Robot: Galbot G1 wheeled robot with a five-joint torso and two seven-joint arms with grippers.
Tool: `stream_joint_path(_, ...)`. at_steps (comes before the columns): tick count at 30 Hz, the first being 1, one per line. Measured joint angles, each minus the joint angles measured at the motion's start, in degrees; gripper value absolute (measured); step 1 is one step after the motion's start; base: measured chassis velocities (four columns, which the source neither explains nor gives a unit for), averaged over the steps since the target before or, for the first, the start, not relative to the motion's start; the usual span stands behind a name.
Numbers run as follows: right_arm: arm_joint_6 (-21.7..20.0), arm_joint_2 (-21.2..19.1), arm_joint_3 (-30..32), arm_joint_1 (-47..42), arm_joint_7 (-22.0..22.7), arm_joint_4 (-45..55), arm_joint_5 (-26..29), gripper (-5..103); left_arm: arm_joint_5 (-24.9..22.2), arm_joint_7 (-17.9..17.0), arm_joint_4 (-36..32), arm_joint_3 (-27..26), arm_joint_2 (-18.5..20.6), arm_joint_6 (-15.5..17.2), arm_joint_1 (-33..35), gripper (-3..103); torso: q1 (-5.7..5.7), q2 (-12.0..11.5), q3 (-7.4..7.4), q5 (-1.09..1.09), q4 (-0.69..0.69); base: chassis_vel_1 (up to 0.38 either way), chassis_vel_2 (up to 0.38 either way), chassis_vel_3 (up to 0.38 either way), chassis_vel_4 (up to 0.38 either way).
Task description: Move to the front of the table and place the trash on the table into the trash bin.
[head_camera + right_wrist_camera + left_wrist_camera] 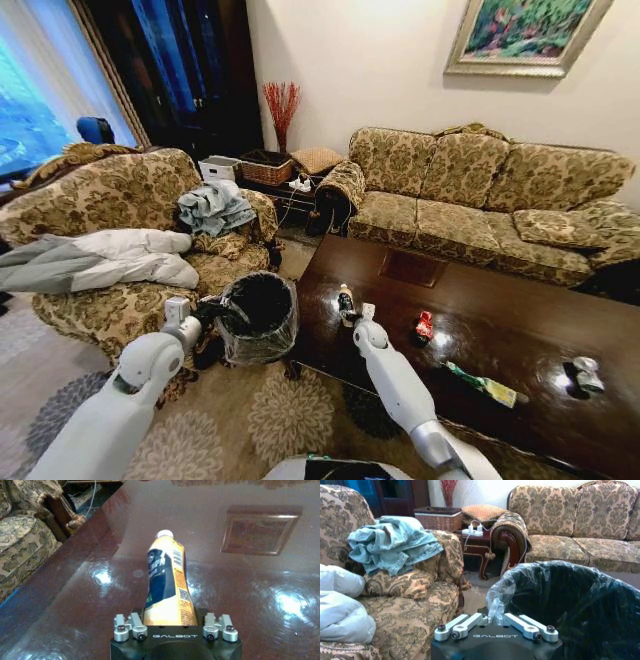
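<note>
A: On the dark brown table (520,330), head view: small bottle (345,300) lies on its side near the near-left corner, with the right gripper (355,314) at it. Red can (424,326) sits toward 3 o'clock of the bottle, a little apart. Green bottle (482,384) lies on its side at about 4 o'clock from the can. Silvery can (584,375) lies farther out, near the table's right end.

B: And the trash bin (258,318)?

A: On the floor just off the table's left end, round, black, lined with a clear crinkly bag. Left gripper (222,313) is at its rim on the armchair (110,230) side.

B: Left wrist view?

A: Left gripper (496,619): fingers drawn together, pinching a fold of the clear bag at the bin's (570,603) rim. Bin opening lies toward 2 o'clock of the fingers. Armchair (410,603) with a heap of denim (392,547) beyond, sofa (570,521) behind the bin.

B: Right wrist view?

A: Right gripper (170,624): the small bottle (167,585) sits between its fingers, orange-and-dark label, white cap pointing away toward 12 o'clock. Fingers flank the bottle's lower body closely; firm contact I cannot tell. Square inlaid panel (260,532) in the table (100,592) lies at about 3 o'clock of the cap, well apart.
</note>
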Motion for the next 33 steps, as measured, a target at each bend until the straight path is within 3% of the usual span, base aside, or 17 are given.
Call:
stream_joint_path(1,0.01,0.09,0.25,-0.01,-0.09,-0.11,0.07,65,0.0,-0.01,-0.04,-0.01,0.0,0.02,-0.03,4,0.0,0.0,-0.01,0.0,0.01,0.0,0.0,0.0,0.0)
stream_joint_path(4,0.2,0.16,0.75,-0.2,-0.13,-0.37,0.2,50,-0.03,-0.04,-0.14,-0.17,0.15,0.08,-0.07,4,-0.01,0.0,-0.01,-0.01,0.01,0.0,0.0,0.0,0.0)
stream_joint_path(12,0.99,-1.68,0.54,-1.33,1.39,5.36,0.84,34,-0.6,-0.02,-0.27,-0.27,0.91,0.16,-0.34,4,0.0,0.0,0.0,0.0,0.01,0.0,0.0,0.0,0.0)
stream_joint_path(15,1.68,-3.83,0.5,-2.3,1.67,11.12,0.82,33,-1.24,0.31,-0.09,-0.24,1.85,0.06,-0.5,4,0.0,0.0,0.01,0.02,0.02,0.0,0.0,0.0,0.0)
stream_joint_path(17,1.87,-6.4,0.28,-2.94,1.48,18.02,1.37,33,-1.75,0.7,0.56,0.16,2.85,0.02,-0.99,4,0.0,0.0,0.0,0.01,0.01,0.0,0.0,0.0,0.0)
stream_joint_path(19,2.39,-11.48,-0.84,-3.03,-0.35,28.56,4.63,33,-2.7,1.03,2.05,2.38,4.5,-0.07,-2.97,4,-0.01,0.0,0.0,0.0,0.02,0.0,0.0,0.0,0.0)
stream_joint_path(20,2.39,-11.48,-0.84,-3.03,-0.35,28.56,4.63,33,-2.7,1.03,2.05,2.38,4.5,-0.07,-2.97,4,-0.01,0.0,0.0,0.0,0.02,0.0,0.0,0.0,0.0)
stream_joint_path(22,3.06,-15.9,-2.44,-1.8,-4.36,37.15,8.16,33,-3.5,1.04,3.58,6.72,5.84,-0.08,-6.49,4,-0.01,0.0,0.0,-0.01,0.01,0.0,0.0,0.0,0.0)
stream_joint_path(23,3.06,-15.9,-2.44,-1.8,-4.36,37.15,8.16,33,-3.5,1.04,3.58,6.72,5.84,-0.08,-6.49,4,-0.01,0.0,0.0,-0.01,0.01,0.0,0.0,0.0,0.0)
stream_joint_path(26,6.57,-20.59,-7.42,2.58,-12.1,45.13,12.96,33,-5.5,0.52,6.16,15.16,6.76,0.36,-15.76,4,-0.01,0.0,0.0,-0.01,0.0,0.0,0.0,0.0,0.0)
stream_joint_path(33,9.74,-23.66,-16.75,7.04,-21.36,48.8,15.97,33,-8.79,-0.33,10.6,24.2,6.99,1.23,-26.67,4,0.01,0.0,0.0,0.0,0.01,0.0,0.0,0.0,0.0)
